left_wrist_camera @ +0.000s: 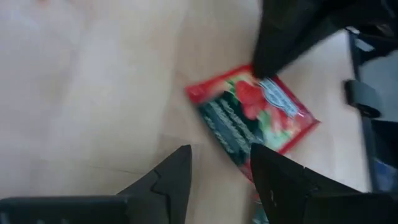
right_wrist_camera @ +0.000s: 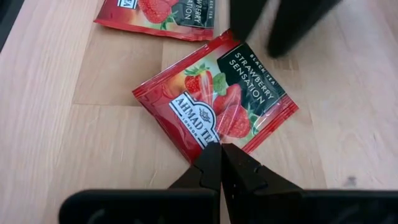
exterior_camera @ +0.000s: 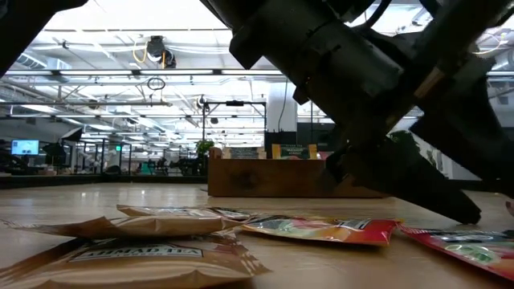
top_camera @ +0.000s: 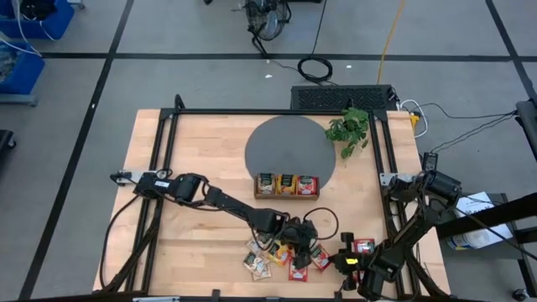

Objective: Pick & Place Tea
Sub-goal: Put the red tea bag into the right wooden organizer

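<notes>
Several tea sachets lie flat on the wooden table near its front edge: red ones (top_camera: 321,258) (top_camera: 363,246) and beige ones (exterior_camera: 136,257). A red strawberry sachet (right_wrist_camera: 214,93) lies between my two grippers. My right gripper (right_wrist_camera: 221,148) is shut with its tips at one corner of it. My left gripper (left_wrist_camera: 217,155) is open at the opposite corner, one finger (left_wrist_camera: 280,180) over the sachet's edge. The wooden tray (top_camera: 287,195) stands behind with three sachets upright in its slots. My right gripper sets its shut fingertips on the red sachet's corner (right_wrist_camera: 202,140), slanting down from the table's right front. The sachet lies flat on the table, label up. My left gripper: I cannot tell whether its finger touches the sachet's opposite corner (left_wrist_camera: 249,155).
A dark round mat (top_camera: 289,147) lies behind the tray, with a small green plant (top_camera: 351,130) at its right. Another red sachet (right_wrist_camera: 161,15) lies close beside the one under my right gripper. Black frame rails (top_camera: 168,151) run along the table's sides.
</notes>
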`<act>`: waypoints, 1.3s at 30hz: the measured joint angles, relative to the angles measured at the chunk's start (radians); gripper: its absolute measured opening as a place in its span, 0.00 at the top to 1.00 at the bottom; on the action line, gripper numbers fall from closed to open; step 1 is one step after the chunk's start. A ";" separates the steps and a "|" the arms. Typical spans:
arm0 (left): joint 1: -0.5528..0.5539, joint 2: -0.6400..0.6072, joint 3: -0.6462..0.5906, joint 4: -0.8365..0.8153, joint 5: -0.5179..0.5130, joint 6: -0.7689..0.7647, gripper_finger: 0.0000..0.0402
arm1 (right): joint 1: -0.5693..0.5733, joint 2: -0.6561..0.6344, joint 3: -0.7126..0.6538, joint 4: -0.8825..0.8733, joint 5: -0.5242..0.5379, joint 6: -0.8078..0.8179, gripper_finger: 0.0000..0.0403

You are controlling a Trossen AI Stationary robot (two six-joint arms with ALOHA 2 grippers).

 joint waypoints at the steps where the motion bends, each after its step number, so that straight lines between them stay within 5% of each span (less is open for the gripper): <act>1: 0.003 0.000 0.004 -0.005 0.025 -0.011 0.58 | 0.000 0.000 0.000 0.000 0.000 0.000 1.00; 7: 0.010 0.001 0.005 -0.007 0.154 -0.117 0.57 | 0.000 0.001 0.000 0.002 0.015 -0.004 1.00; 31: 0.006 0.003 0.005 0.007 0.098 -0.154 0.49 | -0.017 0.075 -0.001 0.070 0.165 -0.037 1.00; 39: 0.005 0.006 0.005 0.018 0.057 -0.125 0.63 | -0.028 0.075 -0.002 0.071 0.170 -0.038 1.00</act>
